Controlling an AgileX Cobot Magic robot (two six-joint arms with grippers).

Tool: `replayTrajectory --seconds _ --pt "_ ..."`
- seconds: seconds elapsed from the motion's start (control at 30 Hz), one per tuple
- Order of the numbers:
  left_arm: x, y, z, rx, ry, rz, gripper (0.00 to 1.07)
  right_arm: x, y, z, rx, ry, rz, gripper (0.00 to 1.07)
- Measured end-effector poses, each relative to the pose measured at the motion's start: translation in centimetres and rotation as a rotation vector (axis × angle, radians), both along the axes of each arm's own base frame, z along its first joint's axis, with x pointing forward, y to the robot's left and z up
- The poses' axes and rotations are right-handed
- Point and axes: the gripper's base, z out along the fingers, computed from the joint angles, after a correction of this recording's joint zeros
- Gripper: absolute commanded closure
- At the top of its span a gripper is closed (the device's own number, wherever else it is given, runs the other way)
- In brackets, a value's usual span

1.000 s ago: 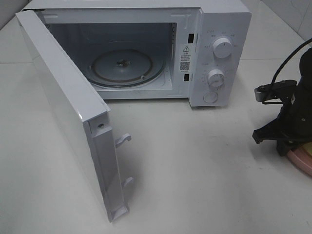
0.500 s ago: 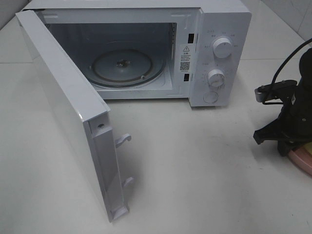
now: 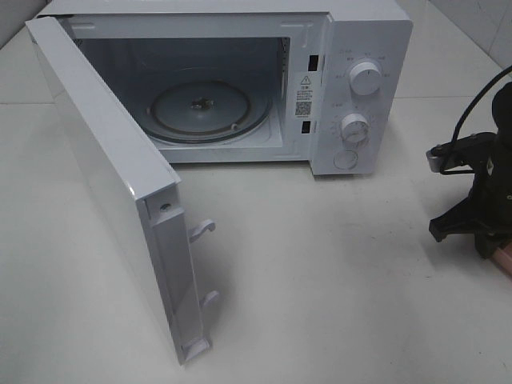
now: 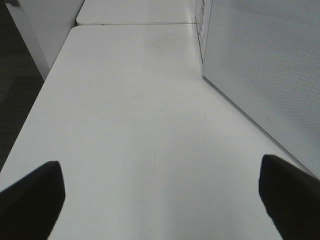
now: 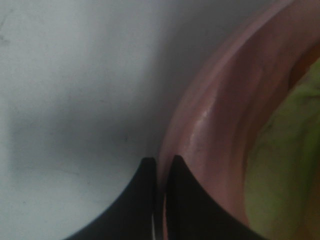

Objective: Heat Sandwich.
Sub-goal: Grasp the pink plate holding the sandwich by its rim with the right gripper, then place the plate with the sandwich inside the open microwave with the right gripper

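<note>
The sandwich shows only as green lettuce at the edge of the right wrist view, lying on the round pink plate. My right gripper is shut on the plate's rim, one finger on each side. In the exterior high view the right gripper is at the far right of the table, and only a sliver of the plate shows below it. The sandwich is out of that view. My left gripper is open and empty, low over the bare table beside the microwave door.
A white microwave stands at the back with its door swung wide open toward the front left. Its glass turntable is bare. Two knobs are on its right panel. A cable loops above the right arm.
My right arm has shifted to the right and slightly toward the front, and the pink plate has gone almost out of the exterior high view with it. The microwave has not moved.
</note>
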Motion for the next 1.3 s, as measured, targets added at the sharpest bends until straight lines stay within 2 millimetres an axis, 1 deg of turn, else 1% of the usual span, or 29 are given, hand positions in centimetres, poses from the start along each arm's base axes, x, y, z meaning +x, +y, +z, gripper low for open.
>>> replayTrajectory --seconds 0.03,0.17,0.2,0.43,0.73,0.77,0.9,1.03,1.1,1.17,1.2,1.3 --pt "0.0 0.0 0.0 0.000 0.000 0.000 0.03 -0.1 -0.1 0.5 -0.008 -0.008 -0.002 1.07" --pt "0.0 0.0 0.0 0.000 0.000 0.000 0.03 -0.2 -0.2 1.3 -0.016 -0.016 -0.002 1.07" --pt "0.0 0.0 0.0 0.000 0.000 0.000 0.03 -0.4 -0.2 1.8 -0.020 -0.023 -0.020 1.07" --pt "0.0 0.0 0.0 0.000 0.000 0.000 0.03 -0.9 -0.4 2.9 -0.035 -0.016 -0.056 1.07" --pt "0.0 0.0 0.0 0.000 0.000 0.000 0.03 -1.5 1.2 3.2 -0.066 0.026 -0.003 1.07" --pt "0.0 0.0 0.0 0.000 0.000 0.000 0.03 -1.6 1.7 3.3 -0.081 0.030 0.011 1.07" --pt "0.0 0.0 0.0 0.000 0.000 0.000 0.03 -2.0 2.2 3.7 -0.106 0.028 0.029 1.07" --pt "0.0 0.0 0.0 0.000 0.000 0.000 0.03 -2.8 3.3 4.8 -0.136 0.001 0.073 1.07" --pt "0.0 0.0 0.0 0.000 0.000 0.000 0.03 -3.0 3.5 4.9 -0.139 -0.002 0.082 1.07" --pt "0.0 0.0 0.0 0.000 0.000 0.000 0.03 -3.6 3.7 4.9 -0.143 0.000 0.094 1.07" --pt "0.0 0.0 0.0 0.000 0.000 0.000 0.03 -4.1 4.1 4.9 -0.144 0.004 0.112 1.07" --pt "0.0 0.0 0.0 0.000 0.000 0.000 0.03 -4.7 4.4 4.9 -0.145 0.007 0.127 1.07"
